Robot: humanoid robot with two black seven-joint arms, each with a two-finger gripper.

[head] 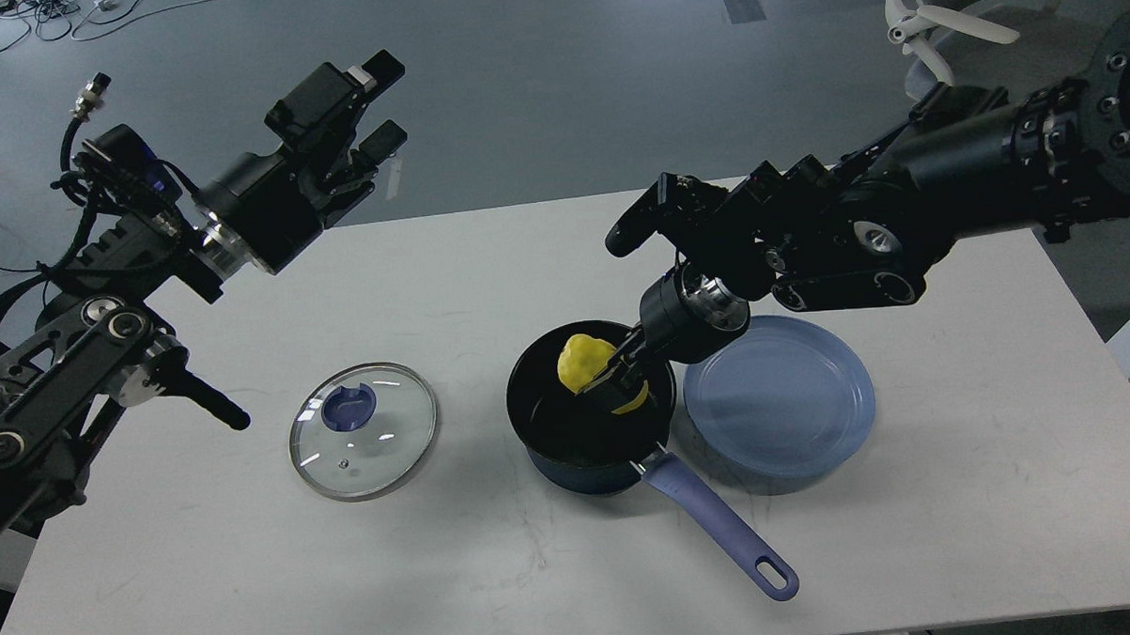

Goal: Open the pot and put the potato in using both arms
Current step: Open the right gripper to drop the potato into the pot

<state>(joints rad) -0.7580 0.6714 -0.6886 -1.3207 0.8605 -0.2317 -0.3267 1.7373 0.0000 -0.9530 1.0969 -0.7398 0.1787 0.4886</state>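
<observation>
My right gripper [612,383] pinches the potato [582,359] inside the open pot [583,439] (lid [363,430] lies aside). Next: release, then lift clear. My left gripper [379,103] hangs spread.

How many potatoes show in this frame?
1. The potato sits inside the pot, gripped by the right gripper. None on the plate or beside the lid; more could hide under the gripper.
</observation>
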